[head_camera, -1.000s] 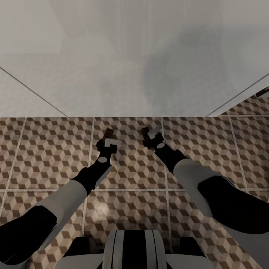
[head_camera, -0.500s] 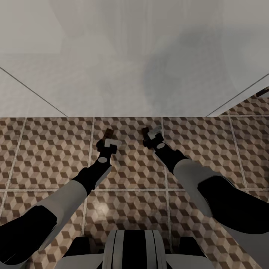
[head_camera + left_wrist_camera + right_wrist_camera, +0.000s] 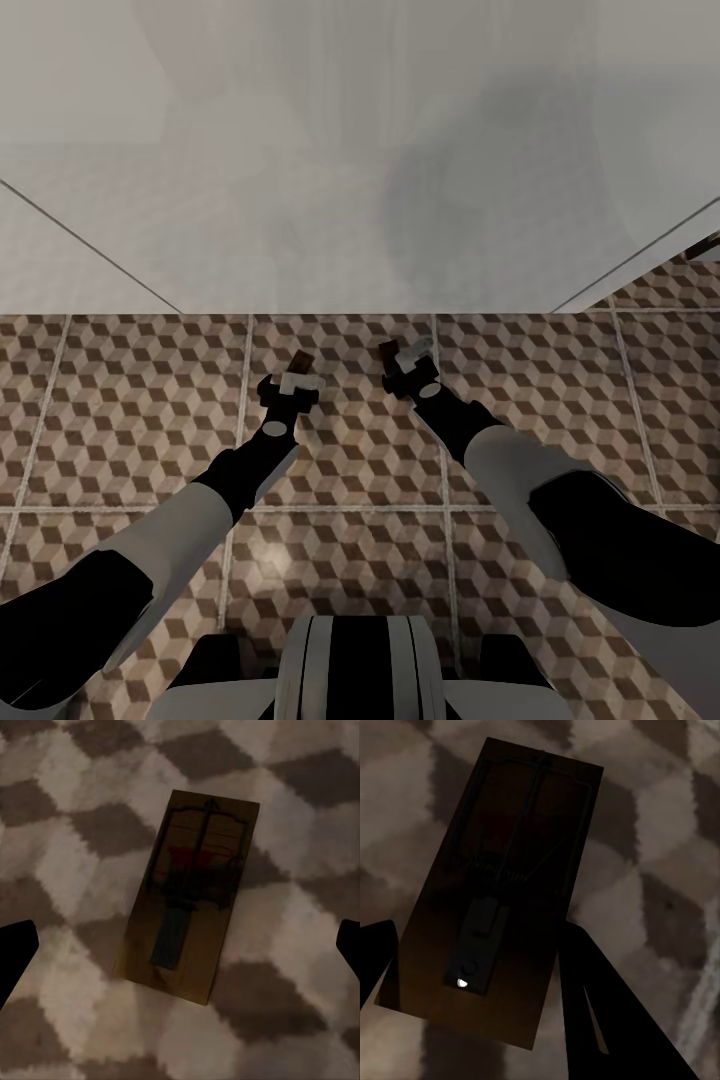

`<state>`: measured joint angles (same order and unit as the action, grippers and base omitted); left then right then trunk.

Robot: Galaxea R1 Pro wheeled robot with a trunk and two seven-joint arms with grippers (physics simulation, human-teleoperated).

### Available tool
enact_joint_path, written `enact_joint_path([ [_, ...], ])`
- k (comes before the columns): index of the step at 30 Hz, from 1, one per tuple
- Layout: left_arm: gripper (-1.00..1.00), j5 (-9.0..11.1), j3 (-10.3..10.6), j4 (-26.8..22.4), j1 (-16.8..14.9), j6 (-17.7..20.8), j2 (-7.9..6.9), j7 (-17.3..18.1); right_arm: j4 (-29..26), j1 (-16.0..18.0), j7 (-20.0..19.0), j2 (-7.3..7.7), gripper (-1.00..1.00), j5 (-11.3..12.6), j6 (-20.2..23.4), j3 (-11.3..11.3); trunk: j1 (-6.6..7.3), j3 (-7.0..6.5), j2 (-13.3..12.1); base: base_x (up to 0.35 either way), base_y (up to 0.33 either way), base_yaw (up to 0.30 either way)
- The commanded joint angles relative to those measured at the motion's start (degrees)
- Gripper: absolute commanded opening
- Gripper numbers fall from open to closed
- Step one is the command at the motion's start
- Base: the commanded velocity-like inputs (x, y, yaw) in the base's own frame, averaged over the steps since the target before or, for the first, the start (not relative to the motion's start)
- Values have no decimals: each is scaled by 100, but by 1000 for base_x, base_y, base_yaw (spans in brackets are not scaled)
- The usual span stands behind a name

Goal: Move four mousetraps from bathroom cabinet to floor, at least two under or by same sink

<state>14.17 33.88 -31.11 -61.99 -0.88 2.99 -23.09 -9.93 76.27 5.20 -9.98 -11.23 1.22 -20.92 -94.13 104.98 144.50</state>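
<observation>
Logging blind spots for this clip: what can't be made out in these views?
- Head view: most of each mousetrap; the left tool and right tool cover them.
- Right wrist view: whether the mousetrap is gripped or resting on the bathroom floor; dark, fingers beside it.
- Left wrist view: mousetrap detail, blurred.
- Head view: what the pale surface above is; featureless.

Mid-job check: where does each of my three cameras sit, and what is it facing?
Head view: on the head, looking down at the bathroom floor; both arms, left gripper and right gripper show.
Left wrist view: faces a mousetrap lying on the tiles; fingertips spread wide.
Right wrist view: a second mousetrap between dark fingers.
All three views share the floor tiles.
</observation>
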Motion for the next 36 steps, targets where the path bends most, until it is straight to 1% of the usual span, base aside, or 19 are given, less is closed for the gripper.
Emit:
enact_joint_path([
  [1,100,60,48,-1,-6,-9,-7,-47,0,2,7,-2,-100,-38,10,3,1,3,1,0,0,0],
  [8,100,60,49,-1,-6,-9,-3,-47,5,2,7,-2,-100,-38,-1,3,1,3,1,0,0,0],
  [12,100,60,49,-1,-6,-9,-8,-47,14,2,7,-2,-100,-38,-107,0,1,3,1,0,0,0],
  [13,100,60,49,-1,-6,-9,-7,-47,16,2,7,-2,100,-38,-124,0,1,3,1,0,0,0],
  [30,100,67,49,24,-6,-11,-9,-47,60,2,7,-2,100,-38,-192,0,1,3,1,0,0,0],
  [36,100,68,49,46,-6,-12,-9,-47,61,2,7,-2,100,-38,-192,0,1,3,1,-155,0,0],
])
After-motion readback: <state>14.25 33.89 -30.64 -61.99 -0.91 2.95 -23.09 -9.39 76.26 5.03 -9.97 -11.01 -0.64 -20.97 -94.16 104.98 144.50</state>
